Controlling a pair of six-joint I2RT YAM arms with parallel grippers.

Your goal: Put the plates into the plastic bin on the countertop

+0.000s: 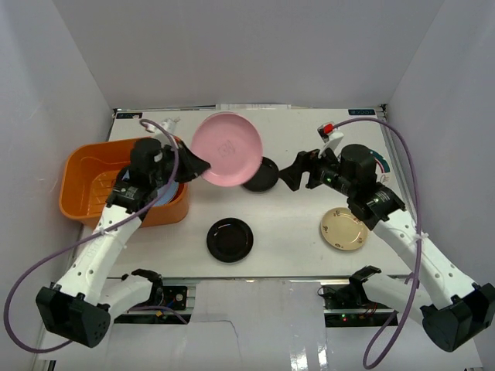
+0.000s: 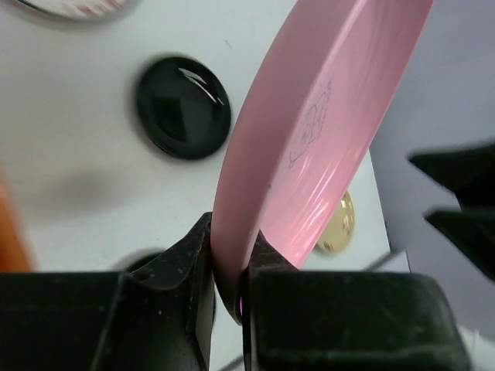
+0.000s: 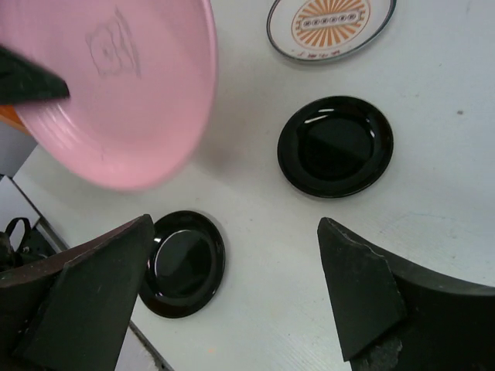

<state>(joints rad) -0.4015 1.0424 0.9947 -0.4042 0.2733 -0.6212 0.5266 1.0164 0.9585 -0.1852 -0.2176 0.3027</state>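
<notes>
Looking from above first: left claw (image 1: pixel 203 165) pinches the pink plate (image 1: pixel 227 148) by its rim. The plate is tilted up in the air between the arms, just beside the orange plastic bin (image 1: pixel 97 182) and not yet in it. Rim hold is likely chosen because a shallow dish offers no other purchase, and it can then swing over the bin wall. Right claw (image 1: pixel 296 171) is spread and empty, near the plate's far edge. Far black plate (image 1: pixel 263 176), near black plate (image 1: pixel 230 239) and tan-gold plate (image 1: pixel 344 229) lie flat on the desk (image 1: pixel 294 255), outside the bin. Left wrist view: fingers (image 2: pixel 189 263) press both faces of the pink rim; the bite is shallow, so slip looks possible. Right wrist view: jaws stand wide over bare desk, pink plate upper left, sunburst plate (image 3: pixel 331 23) flat at the back.
</notes>
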